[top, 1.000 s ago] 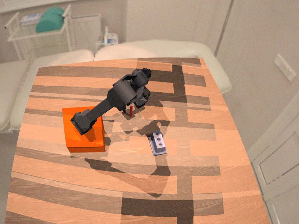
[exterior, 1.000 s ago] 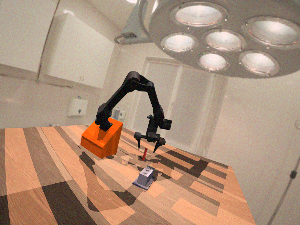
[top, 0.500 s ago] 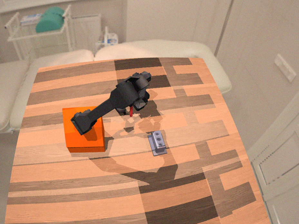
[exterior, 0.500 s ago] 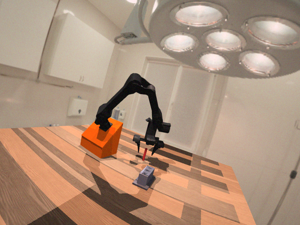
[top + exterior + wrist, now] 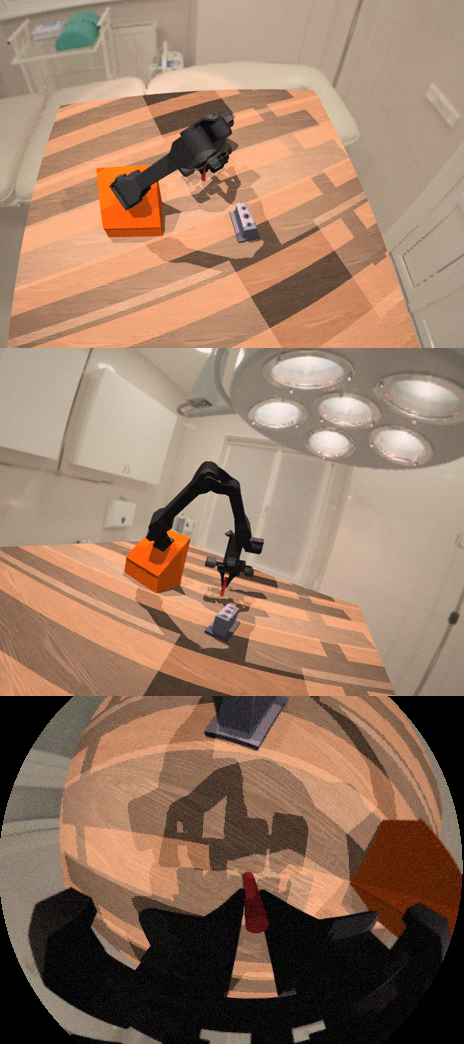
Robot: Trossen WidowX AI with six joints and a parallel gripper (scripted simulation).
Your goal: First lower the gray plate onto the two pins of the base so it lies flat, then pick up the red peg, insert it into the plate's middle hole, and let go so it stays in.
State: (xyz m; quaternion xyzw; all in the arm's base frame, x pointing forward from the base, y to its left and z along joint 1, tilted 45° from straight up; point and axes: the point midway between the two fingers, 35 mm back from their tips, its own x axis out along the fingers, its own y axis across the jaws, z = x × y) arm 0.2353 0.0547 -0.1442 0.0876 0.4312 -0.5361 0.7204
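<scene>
The red peg (image 5: 203,175) (image 5: 223,587) (image 5: 255,908) stands upright on the table. My gripper (image 5: 225,582) (image 5: 251,893) is shut on its upper part, with the lower end showing below the fingertips. The gray plate (image 5: 252,232) (image 5: 222,625) (image 5: 241,716) is a block with three holes in a row. It sits over the base (image 5: 233,223) (image 5: 210,630) (image 5: 264,732), whose thin flange shows around its foot, and looks level. The middle hole is empty. The two pins are not clearly visible. In the wrist view the plate's top is cut off by the frame.
An orange block (image 5: 127,221) (image 5: 170,580) (image 5: 410,861) with a sloped top stands under the arm's mount, left of the peg in the top and exterior views. The plate and base stand nearer the cameras than the peg in the top and exterior views.
</scene>
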